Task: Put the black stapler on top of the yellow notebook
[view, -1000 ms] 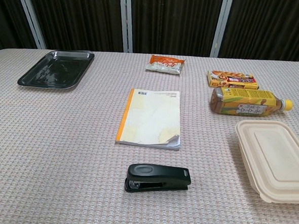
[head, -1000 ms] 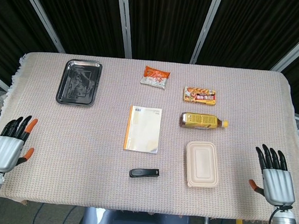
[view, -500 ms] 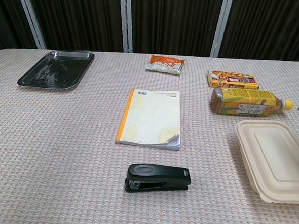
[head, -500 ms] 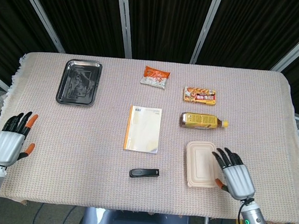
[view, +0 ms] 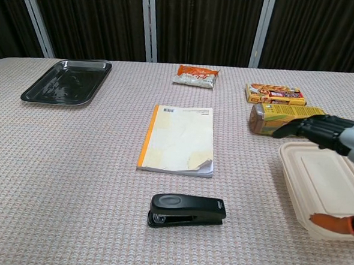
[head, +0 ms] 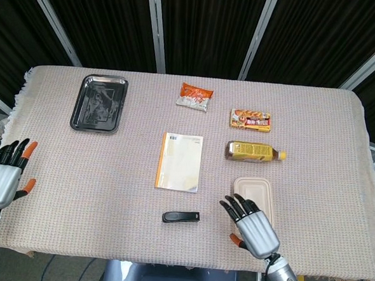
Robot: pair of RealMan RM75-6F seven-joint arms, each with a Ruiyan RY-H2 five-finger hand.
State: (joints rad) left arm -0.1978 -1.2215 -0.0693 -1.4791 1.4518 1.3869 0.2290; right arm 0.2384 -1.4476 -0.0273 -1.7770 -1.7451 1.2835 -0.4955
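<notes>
Near the table's front edge, just short of the yellow notebook (head: 179,161), lies the black stapler (head: 181,216); your right hand (head: 253,226), fingers apart and empty, could nudge the takeaway box (head: 259,189) beneath it while crossing.

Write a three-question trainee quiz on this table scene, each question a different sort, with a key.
1. True or false: the black stapler already lies on the yellow notebook.
2. Which hand is over the table near the beige lidded container? A) left hand B) right hand
3. Fill in: the black tray sits at the table's far ____ corner.

Key: 1 false, it lies on the cloth nearer the robot than the notebook; 2 B; 3 left.
</notes>
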